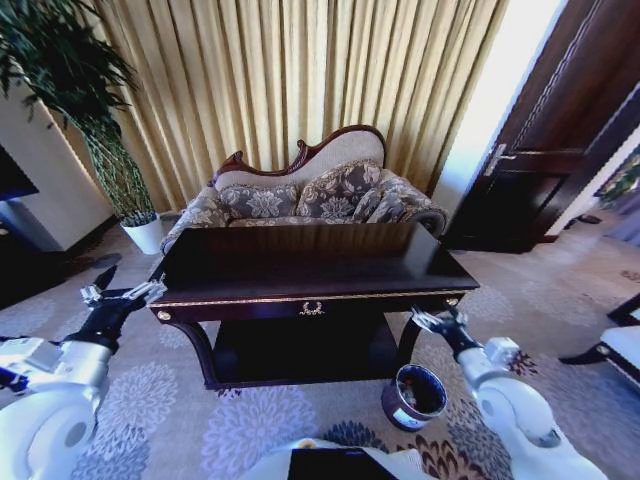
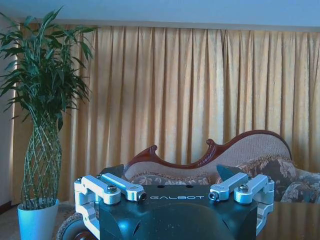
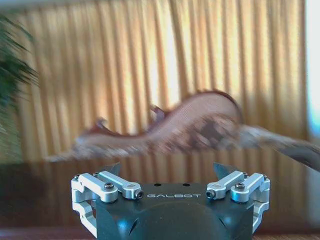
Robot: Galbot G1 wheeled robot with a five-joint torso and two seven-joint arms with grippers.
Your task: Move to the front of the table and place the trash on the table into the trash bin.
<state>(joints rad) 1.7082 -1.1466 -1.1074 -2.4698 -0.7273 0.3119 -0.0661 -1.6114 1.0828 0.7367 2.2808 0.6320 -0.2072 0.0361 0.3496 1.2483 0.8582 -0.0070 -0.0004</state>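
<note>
The left hand point(image 1: 122, 292) is held up just off the left front corner of the surface point(image 1: 310, 262), its fingers spread apart with nothing between them; in the left wrist view the same hand point(image 2: 171, 175) shows its two pads standing wide of each other, facing a tall green plant point(image 2: 44, 95) in a white pot point(image 2: 36, 219), a gold curtain point(image 2: 190, 85) and the carved back of a sofa point(image 2: 235, 155). The right hand point(image 1: 437, 320) is held a little above the height of the surface, in front of its right front corner, also spread wide and holding nothing; in its own wrist view the right hand point(image 3: 169, 176) points across the dark glossy top point(image 3: 150, 175) toward the sofa. The trash bin point(image 1: 414, 397) stands on the patterned carpet point(image 1: 250, 425) below and a little inward of the right hand, near the right front leg, its mouth open upward and its white label facing forward. The surface itself is right ahead of the robot, its gold wreath emblem point(image 1: 312, 309) centred on the front rail. Its top reads as a plain dark sheen, and I cannot make out any bottle or paper wad on it
</note>
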